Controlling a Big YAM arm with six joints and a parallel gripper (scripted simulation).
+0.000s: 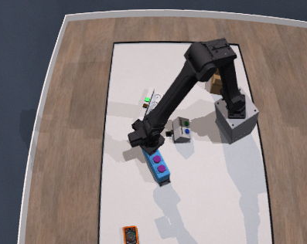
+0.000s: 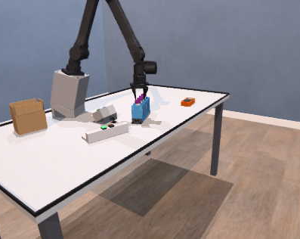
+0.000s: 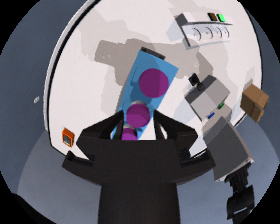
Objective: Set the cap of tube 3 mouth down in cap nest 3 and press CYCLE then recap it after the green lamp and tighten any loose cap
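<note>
Hovering over the blue decapping station (image 2: 140, 110), the fingers stand half spread around a purple cap (image 3: 138, 115) without pinching it, while behind the station the cap tray (image 2: 106, 133) shows a green lamp (image 2: 103, 127) on the counter (image 2: 172, 113).

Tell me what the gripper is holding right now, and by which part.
Nothing. The gripper stands open over the blue decapping station, fingers on either side of a purple cap but not clamped on it.
</note>
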